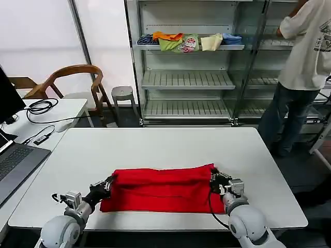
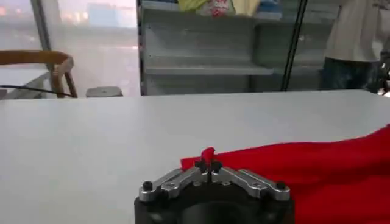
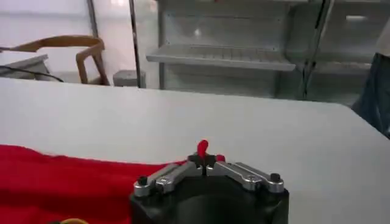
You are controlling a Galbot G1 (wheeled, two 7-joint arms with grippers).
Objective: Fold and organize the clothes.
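On the white table (image 1: 165,147), each end effector, left (image 1: 109,184) and right (image 1: 214,179), pinches the red T-shirt (image 1: 163,188) tightly.

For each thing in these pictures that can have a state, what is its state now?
Bright red cotton T-shirt: folded into a wide band, flat on the white table, both ends pinched.
Left gripper: shut on the T-shirt's left end.
Right gripper: shut on the T-shirt's right end.
Small colourful folded garments: lying in a row on the metal shelf.
Grey laptop: open.
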